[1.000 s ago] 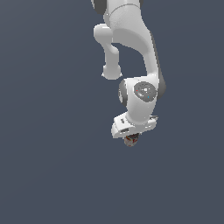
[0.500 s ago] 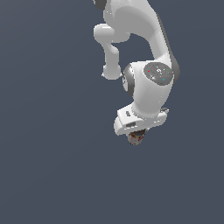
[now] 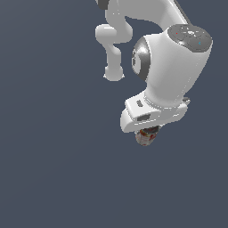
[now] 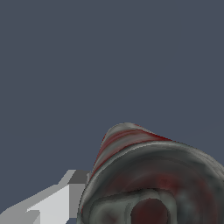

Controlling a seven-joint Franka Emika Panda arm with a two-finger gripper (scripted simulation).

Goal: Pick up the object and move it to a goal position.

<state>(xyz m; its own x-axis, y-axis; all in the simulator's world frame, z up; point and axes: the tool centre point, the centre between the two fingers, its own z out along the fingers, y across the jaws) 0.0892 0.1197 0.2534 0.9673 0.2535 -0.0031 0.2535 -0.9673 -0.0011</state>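
Note:
The object [image 3: 145,137] is a small reddish-brown and whitish can that pokes out under the white hand of the arm, in the middle right of the exterior view. My gripper [image 3: 147,134] is shut on it, and the hand hides most of the can and the fingers. In the wrist view the object [image 4: 153,183] fills the near part of the picture, with a dark round end and red-streaked whitish side. One finger [image 4: 52,205] shows as a pale block beside it. The can hangs in the air with nothing beneath it.
The white arm [image 3: 173,58] reaches down from the upper part of the exterior view. Behind everything is a plain dark blue-grey background, with no other object, surface or edge showing.
The arm has swung toward the camera and looks larger. The hand with the can has shifted slightly to the exterior view's right and a little higher. The grip is unchanged.

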